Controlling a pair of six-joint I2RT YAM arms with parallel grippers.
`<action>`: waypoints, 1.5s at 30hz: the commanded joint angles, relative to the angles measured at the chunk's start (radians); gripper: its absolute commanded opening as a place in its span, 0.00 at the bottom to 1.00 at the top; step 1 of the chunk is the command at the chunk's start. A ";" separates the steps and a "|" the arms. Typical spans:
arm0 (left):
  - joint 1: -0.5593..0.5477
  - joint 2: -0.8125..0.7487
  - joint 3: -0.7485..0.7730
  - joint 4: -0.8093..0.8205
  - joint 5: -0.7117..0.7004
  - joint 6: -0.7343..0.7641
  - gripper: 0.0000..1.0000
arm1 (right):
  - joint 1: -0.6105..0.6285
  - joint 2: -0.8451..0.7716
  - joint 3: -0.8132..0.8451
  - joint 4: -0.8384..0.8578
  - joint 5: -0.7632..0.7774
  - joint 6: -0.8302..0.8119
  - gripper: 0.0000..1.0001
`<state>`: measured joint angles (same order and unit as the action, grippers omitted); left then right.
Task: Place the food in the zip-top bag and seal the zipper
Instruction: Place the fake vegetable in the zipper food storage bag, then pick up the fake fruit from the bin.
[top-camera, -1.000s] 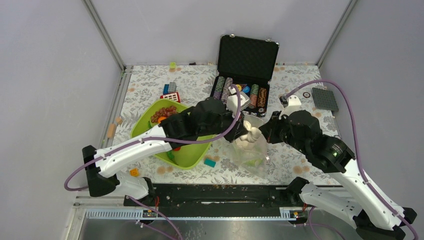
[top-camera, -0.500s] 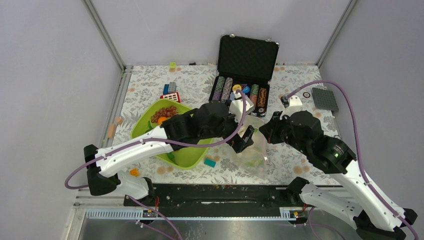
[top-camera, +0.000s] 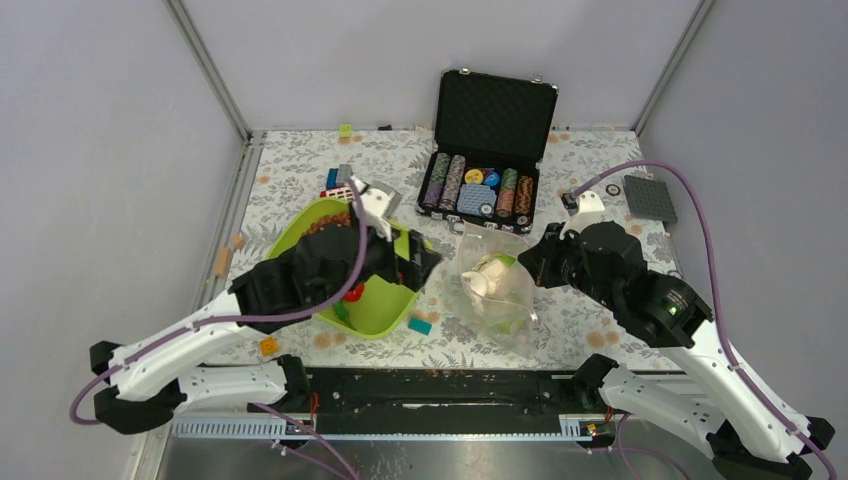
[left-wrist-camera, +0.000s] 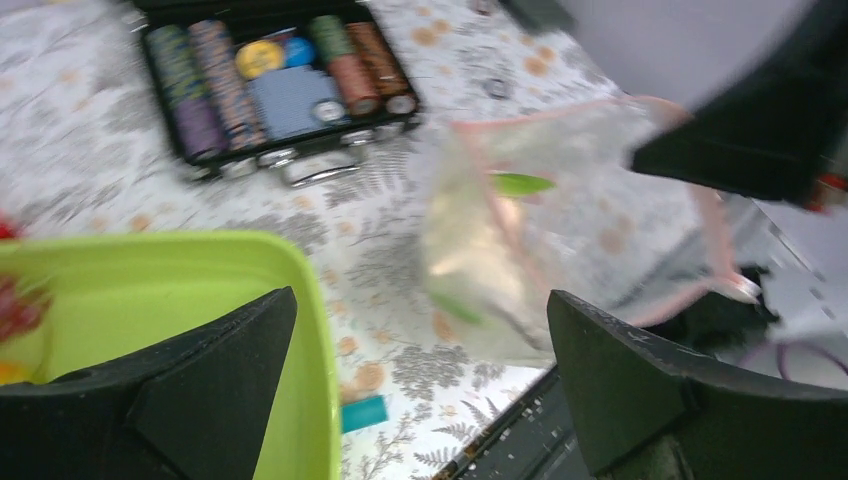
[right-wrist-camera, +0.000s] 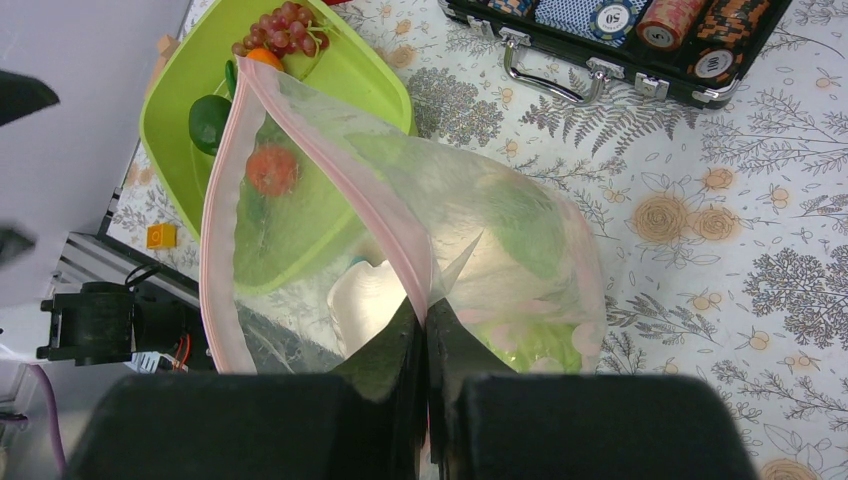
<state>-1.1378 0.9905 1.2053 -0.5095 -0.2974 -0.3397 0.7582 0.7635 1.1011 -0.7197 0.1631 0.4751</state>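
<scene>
The right fingers (right-wrist-camera: 400, 345) clamp the pink zipper (right-wrist-camera: 335, 175) of the bag (right-wrist-camera: 470, 210), propping its mouth open (cauliflower (right-wrist-camera: 365, 300) and cabbage (right-wrist-camera: 535, 345) already inside). The left fingers (left-wrist-camera: 215, 370), spread wide and empty, hover over the tray (right-wrist-camera: 375, 75), likely for more food.

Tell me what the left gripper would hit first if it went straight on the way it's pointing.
Most likely the bag, which lies ahead of the left gripper between its open fingers. Depth is unclear, so it might touch the table just short of it.
</scene>
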 joint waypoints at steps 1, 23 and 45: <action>0.163 -0.047 -0.084 -0.055 -0.167 -0.194 0.99 | 0.000 -0.012 0.003 0.039 0.011 -0.009 0.00; 0.705 0.113 -0.569 0.008 0.067 -0.453 0.97 | 0.000 -0.006 -0.003 0.030 0.045 -0.020 0.00; 0.770 0.283 -0.613 0.197 0.278 -0.446 0.48 | 0.001 -0.009 -0.004 0.030 0.048 -0.022 0.00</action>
<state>-0.3717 1.2846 0.5972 -0.3447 -0.0608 -0.7860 0.7582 0.7609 1.0954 -0.7200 0.1921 0.4671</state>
